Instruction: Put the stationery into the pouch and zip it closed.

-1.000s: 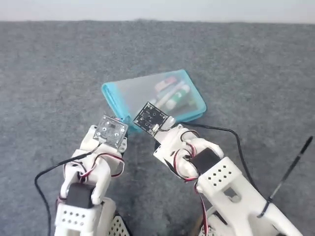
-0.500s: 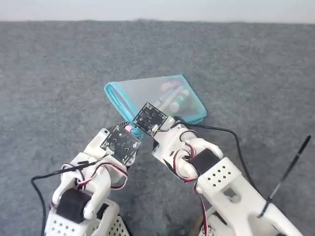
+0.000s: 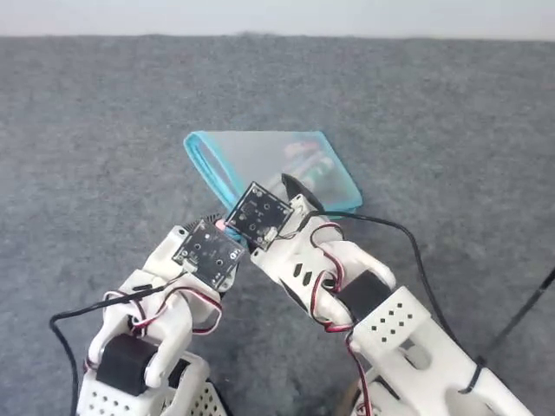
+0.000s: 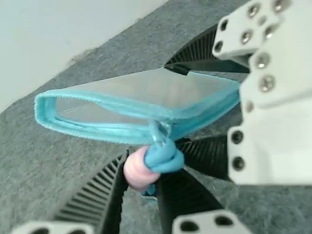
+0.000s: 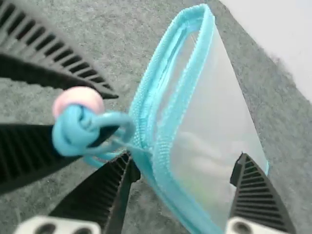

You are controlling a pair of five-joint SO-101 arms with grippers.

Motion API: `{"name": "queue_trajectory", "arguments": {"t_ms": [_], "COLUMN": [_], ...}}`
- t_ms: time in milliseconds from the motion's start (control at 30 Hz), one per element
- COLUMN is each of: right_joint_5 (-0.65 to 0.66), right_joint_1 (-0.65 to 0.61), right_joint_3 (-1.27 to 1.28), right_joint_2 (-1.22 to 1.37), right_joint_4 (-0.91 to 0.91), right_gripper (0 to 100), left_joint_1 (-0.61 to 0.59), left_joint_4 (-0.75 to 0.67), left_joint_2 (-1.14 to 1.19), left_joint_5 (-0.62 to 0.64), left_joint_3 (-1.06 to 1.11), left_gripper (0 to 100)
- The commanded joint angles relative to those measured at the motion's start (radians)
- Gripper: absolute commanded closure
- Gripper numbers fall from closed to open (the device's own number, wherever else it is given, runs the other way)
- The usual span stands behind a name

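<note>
Zipping the translucent, turquoise-edged pouch (image 3: pixel 260 156), lying on the grey surface (image 3: pixel 451 104) with stationery (image 3: pixel 308 160) inside, should go best if the left gripper (image 4: pixel 146 183), pinched on the pink-beaded blue cord pull (image 4: pixel 163 157), draws along the zip while the right gripper (image 5: pixel 187 170) clamps the pouch's end.

Lighting bright, diffuse, even. Faint soft shadows on tabletop (image 3: pixel 87 130) beneath arms (image 3: pixel 329 277). Pale sheen on pouch (image 4: pixel 146 90) film.

Pouch (image 3: pixel 260 156) clear, turquoise-edged; zip pull (image 4: pixel 163 157) blue, pink-beaded; table (image 3: pixel 104 113) grey.
</note>
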Motion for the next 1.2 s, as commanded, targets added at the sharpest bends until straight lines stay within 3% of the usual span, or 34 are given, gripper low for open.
{"name": "queue_trajectory", "arguments": {"t_ms": [0, 167, 667, 900, 1167], "right_joint_5": [0.031, 0.031, 0.14, 0.144, 0.146], "right_joint_1": [-0.005, -0.001, 0.142, 0.153, 0.225], "right_joint_3": [-0.017, -0.012, 0.146, 0.19, 0.192], "right_joint_2": [-0.045, -0.045, -0.054, -0.054, -0.044], "right_joint_4": [-0.059, -0.099, 0.012, 0.012, 0.012], "right_gripper": [83.1, 99.5, 99.1, 99.1, 99.1], "left_joint_1": [-0.009, -0.011, -0.018, -0.161, -0.181], "left_joint_4": [-0.008, -0.006, -0.06, -0.098, -0.115], "left_joint_2": [0.011, 0.011, 0.006, 0.006, 0.005], "left_joint_5": [-0.008, -0.008, -0.008, -0.002, -0.002], "left_joint_3": [-0.031, -0.03, 0.031, 0.044, 0.062], "left_gripper": [99, 99, 99, 99, 99]}}
